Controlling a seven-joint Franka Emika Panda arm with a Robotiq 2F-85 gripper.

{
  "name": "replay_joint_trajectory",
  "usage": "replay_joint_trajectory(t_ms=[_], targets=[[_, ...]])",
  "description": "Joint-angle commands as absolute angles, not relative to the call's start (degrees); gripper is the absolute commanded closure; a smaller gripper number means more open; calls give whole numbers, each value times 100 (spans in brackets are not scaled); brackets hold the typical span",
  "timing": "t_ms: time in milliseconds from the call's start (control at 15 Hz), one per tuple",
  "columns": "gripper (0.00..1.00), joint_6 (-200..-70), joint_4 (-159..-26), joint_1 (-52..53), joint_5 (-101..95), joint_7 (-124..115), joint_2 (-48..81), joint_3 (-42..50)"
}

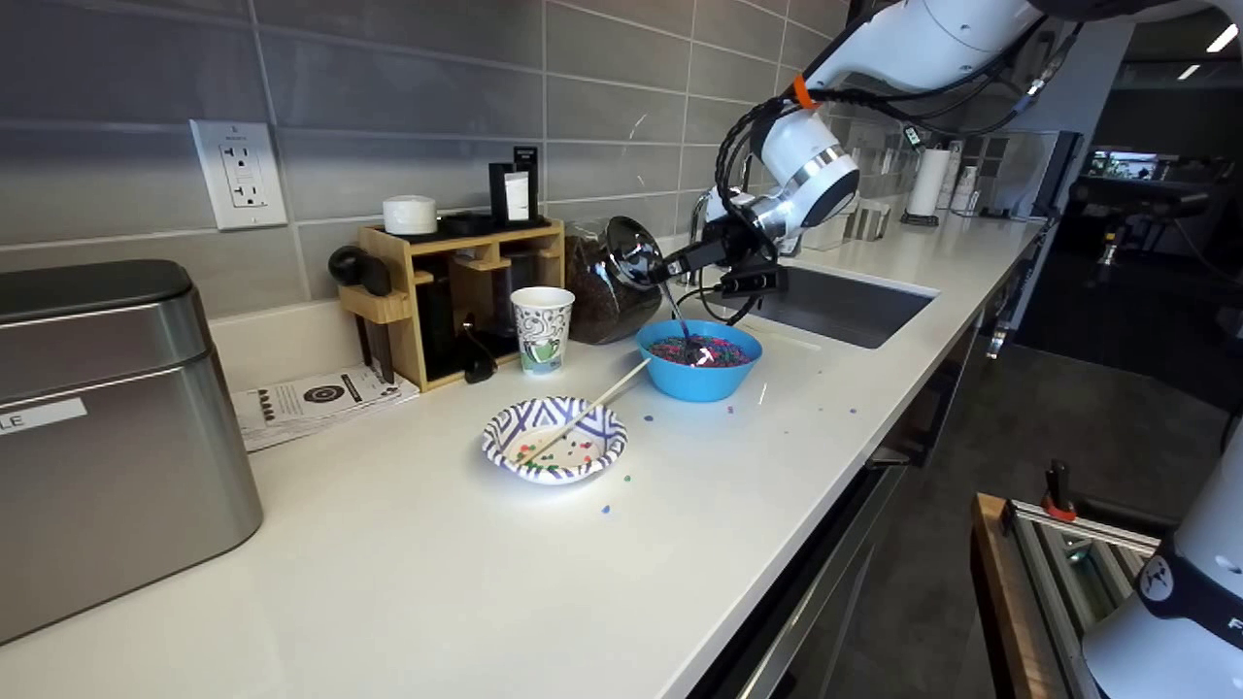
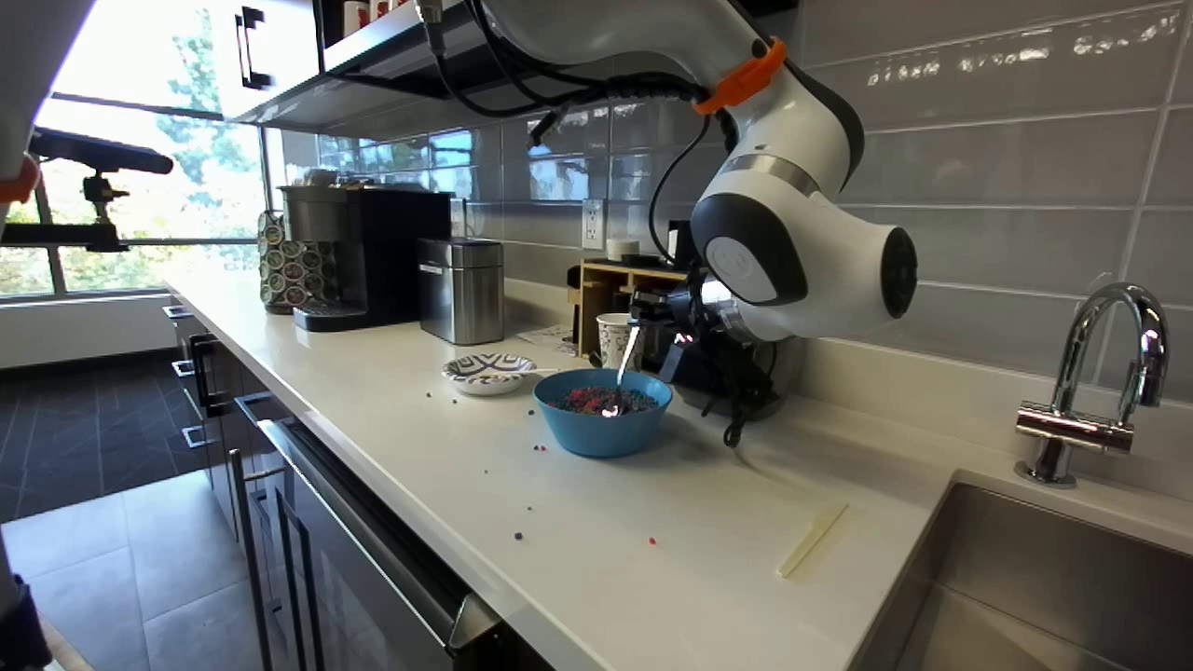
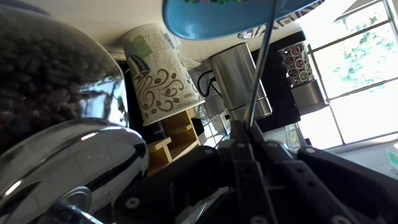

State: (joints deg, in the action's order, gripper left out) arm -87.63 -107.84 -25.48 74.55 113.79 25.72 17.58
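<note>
In the wrist view we see the gripper (image 3: 248,127), its jaws clenched on the handle of a metal spoon (image 3: 262,57), whose head lies among coloured bits (image 2: 592,399) in the blue bowl (image 1: 694,382) on the counter (image 1: 437,563). On the paper cup (image 3: 163,77) near the bowl we read "Dixie", inverted; on the pale label (image 1: 39,416) of the steel bin (image 1: 126,505), cut by the frame, only "LE".

This is a kitchen: sink (image 2: 1053,568), faucet (image 2: 1072,426), coffee machine (image 2: 401,250).
</note>
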Motion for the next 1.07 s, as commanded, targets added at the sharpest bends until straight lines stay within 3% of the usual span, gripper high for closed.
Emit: replay_joint_trajectory(t_ms=[0, 1000], targets=[[100, -8640, -10771, -2591, 7520, 11446, 2589, 1739], [100, -8548, -10805, -2583, 7455, 11581, 2509, 1734]])
